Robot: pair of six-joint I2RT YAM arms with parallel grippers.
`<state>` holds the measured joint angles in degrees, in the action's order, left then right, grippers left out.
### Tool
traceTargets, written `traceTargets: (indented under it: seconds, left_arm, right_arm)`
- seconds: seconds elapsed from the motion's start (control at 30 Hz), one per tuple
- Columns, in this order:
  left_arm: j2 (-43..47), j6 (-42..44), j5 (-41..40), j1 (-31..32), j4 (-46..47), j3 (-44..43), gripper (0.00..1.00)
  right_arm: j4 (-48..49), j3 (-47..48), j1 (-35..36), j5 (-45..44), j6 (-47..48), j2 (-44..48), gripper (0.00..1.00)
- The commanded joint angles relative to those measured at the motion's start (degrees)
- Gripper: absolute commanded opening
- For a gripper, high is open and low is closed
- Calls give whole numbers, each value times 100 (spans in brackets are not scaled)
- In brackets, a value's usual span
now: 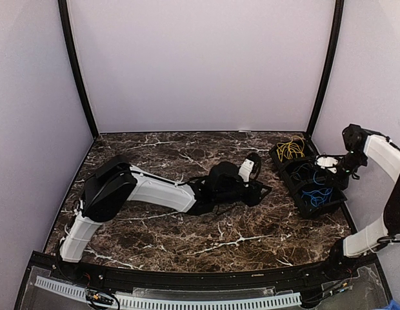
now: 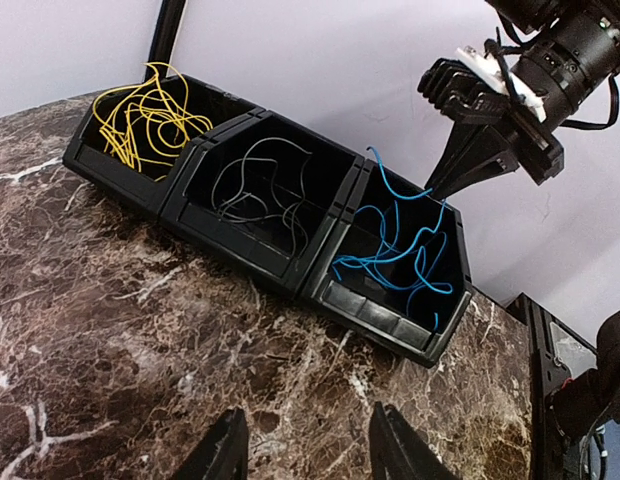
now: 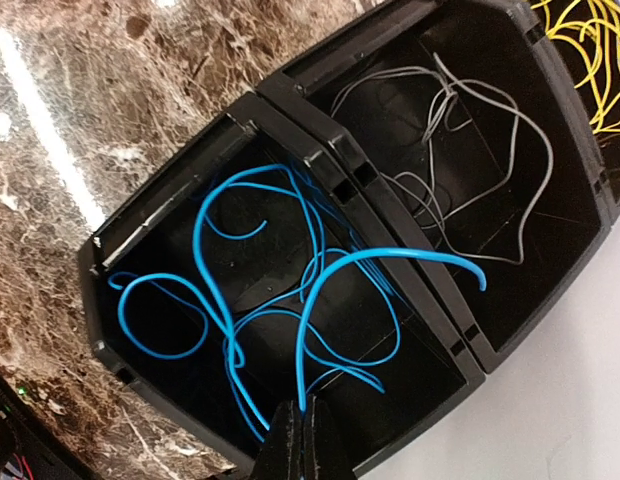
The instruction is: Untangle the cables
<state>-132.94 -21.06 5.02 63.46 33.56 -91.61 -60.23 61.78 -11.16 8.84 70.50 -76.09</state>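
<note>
lifting slow and straight should avoid snags: right gripper [image 3: 299, 432] is pinched shut on a blue cable [image 3: 312, 310] above its bin [image 3: 170, 195]. left gripper [image 2: 305, 445] hangs parted, empty.

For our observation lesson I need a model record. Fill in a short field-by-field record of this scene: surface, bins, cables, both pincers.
surface: dark marbled table
containers: three black bins in a touching row
one end bin: yellow cables, heaped above the rim
middle bin: grey cables
other end bin: blue cables, one strand arching over the middle bin
right pincer: shut on a blue strand, above the blue bin
left pincer: open, empty, over bare table, facing the bins
</note>
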Motion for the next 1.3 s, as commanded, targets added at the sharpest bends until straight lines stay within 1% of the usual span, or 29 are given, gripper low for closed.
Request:
traceTargets:
  seconds: [0.0,0.17,0.3,0.33,0.43,0.47,0.53,0.57,0.73,0.77,0.83,0.9,0.93,0.97,1.0,1.03,1.07,1.1,1.13,1.17,1.2,1.27]
  left_arm:
    - [548,-141,32,-54,290,327,44]
    - [822,-37,3,-90,240,681,45]
    - [1075,71,-19,-141,84,908,45]
    - [1178,69,-28,-176,56,957,45]
    - [1449,-7,-105,-289,-37,1350,45]
    - [1628,-5,-145,-367,-83,1459,45]
    - [1948,44,-452,-497,-279,1881,45]
    - [2076,51,-784,-539,-354,2006,46]
    - [3039,297,-1628,-852,-829,2906,50]
    - [3251,345,-1750,-883,-928,2975,52]
    - [3519,563,-2090,-890,-1236,3132,54]
    - [3737,740,-2446,-900,-1598,3180,56]
    - [3801,800,-2713,-903,-1890,3162,60]
    - [3918,838,-2816,-903,-2021,3151,61]
    - [3983,910,-3012,-909,-2293,3117,65]
    - [4094,945,-3097,-917,-2425,3098,67]
    - [4150,1005,-3214,-925,-2655,3051,69]
    - [4267,1055,-3246,-963,-2886,3004,70]
    - [4378,1066,-3297,-983,-3003,2980,71]
    - [4442,1037,-3341,-1041,-3186,2942,71]
    - [4580,978,-3464,-1118,-3254,2923,72]
    - [4827,816,-3400,-1279,-3623,2888,72]
  right_arm:
    - [481,-172,62,-239,-41,-481,0]
    - [755,-264,96,-456,-267,-1187,0]
    - [738,-138,96,-580,-465,-1462,0]
    - [675,-73,96,-615,-512,-1464,4]
    - [430,54,89,-762,-566,-1246,25]
    - [342,70,88,-784,-538,-1116,29]
    - [220,80,87,-855,-492,-799,39]
    - [161,72,87,-1011,-467,-679,42]
    - [-182,243,96,-1638,-365,-326,50]
    - [-247,373,101,-1719,-362,-307,50]
    - [-424,775,136,-1709,-401,-301,51]
    - [-631,1301,243,-1450,-531,-348,53]
    - [-712,1579,330,-1200,-622,-382,54]
    - [-754,1804,423,-888,-797,-410,55]
    - [-703,1988,533,-496,-981,-434,58]
    - [-531,2102,658,-237,-1204,-436,62]
    - [-251,2150,783,-51,-1495,-426,71]
    - [242,2135,918,72,-1819,-424,96]
    - [664,2096,1032,112,-2194,-422,98]
    - [1052,2078,1118,172,-2579,-465,99]
    - [1255,2112,1258,428,-2822,-537,99]
    - [1673,2129,1310,1208,-3028,-679,99]
